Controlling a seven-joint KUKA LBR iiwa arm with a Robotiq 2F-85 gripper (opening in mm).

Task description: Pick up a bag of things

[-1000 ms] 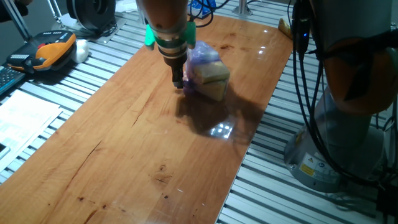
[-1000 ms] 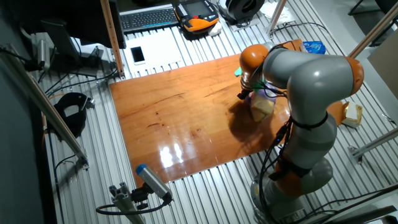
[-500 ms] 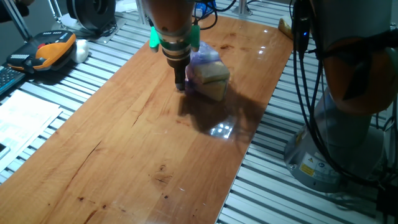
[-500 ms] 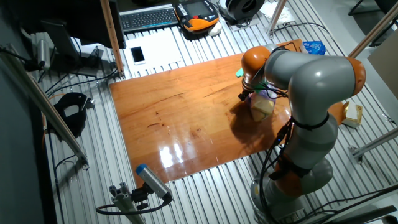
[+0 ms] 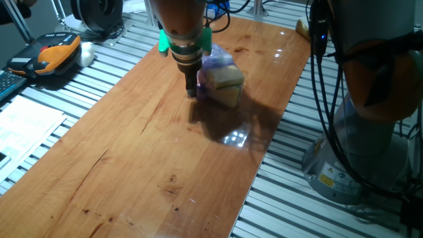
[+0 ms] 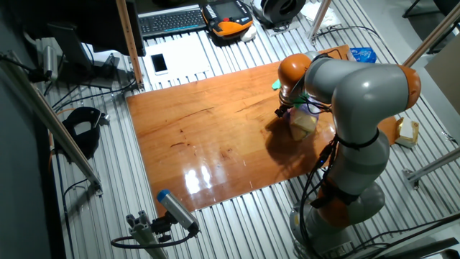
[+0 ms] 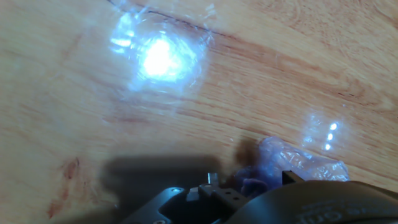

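The bag of things [image 5: 221,76] is a crinkly lilac plastic bag with a tan sponge-like block inside. It lies on the wooden table [image 5: 132,152] toward its far end. My gripper [image 5: 191,89] stands upright with its tips a little above the table surface, against the bag's left edge. The fingers are part open beside the bag's crinkled edge. The other fixed view shows the gripper [image 6: 282,110] beside the bag [image 6: 304,122]. In the hand view, lilac plastic [image 7: 292,163] sits right at the fingers, which are mostly hidden at the bottom.
A blue-and-white packet [image 6: 361,54] and a bare tan lump [image 6: 407,131] lie off the table's far end. An orange-and-black pendant [image 5: 53,54] and a keyboard [image 6: 172,20] lie beyond the table's long left side. Cables hang at the right.
The gripper shifted slightly right, closer against the bag's edge, between one second and half a second ago. Since then nothing visibly moved.
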